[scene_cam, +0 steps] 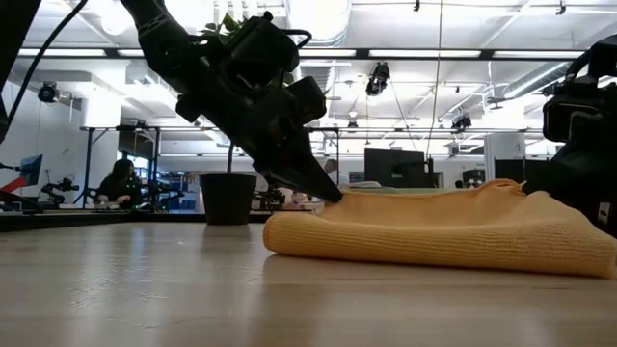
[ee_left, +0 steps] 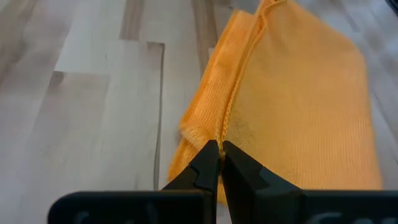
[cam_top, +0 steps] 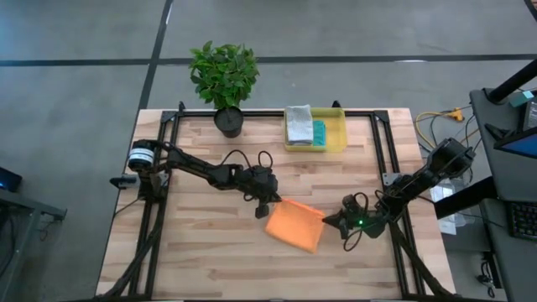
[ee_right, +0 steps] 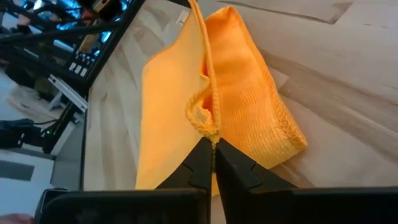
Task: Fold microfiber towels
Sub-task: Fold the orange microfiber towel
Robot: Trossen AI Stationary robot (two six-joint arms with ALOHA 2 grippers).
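The orange towel [cam_top: 294, 225] lies folded over on the table's middle. My left gripper [cam_top: 274, 201] is shut on its far left corner; my right gripper [cam_top: 329, 220] is shut on its right corner. In the low view the towel [scene_cam: 443, 236] rests as a thick flat fold. A light grey towel [cam_top: 298, 122] and a teal towel [cam_top: 319, 132] lie folded in the yellow bin [cam_top: 336, 143]. The yellow towel is out of view. My left gripper pinches the towel's stitched edge [ee_left: 221, 127] at a corner between its two fingertips, coming slanting down from the table's left. The towel lies on the table. My right gripper pinches the towel's hemmed corner [ee_right: 208, 127] between its fingertips, coming from the table's right. The corner bunches into a small loop; the towel rests on the table.
A potted plant [cam_top: 225, 80] stands at the table's far edge, left of the bin. A black frame [cam_top: 382, 143] runs around the table. Bare wood lies near the front edge [cam_top: 210, 268].
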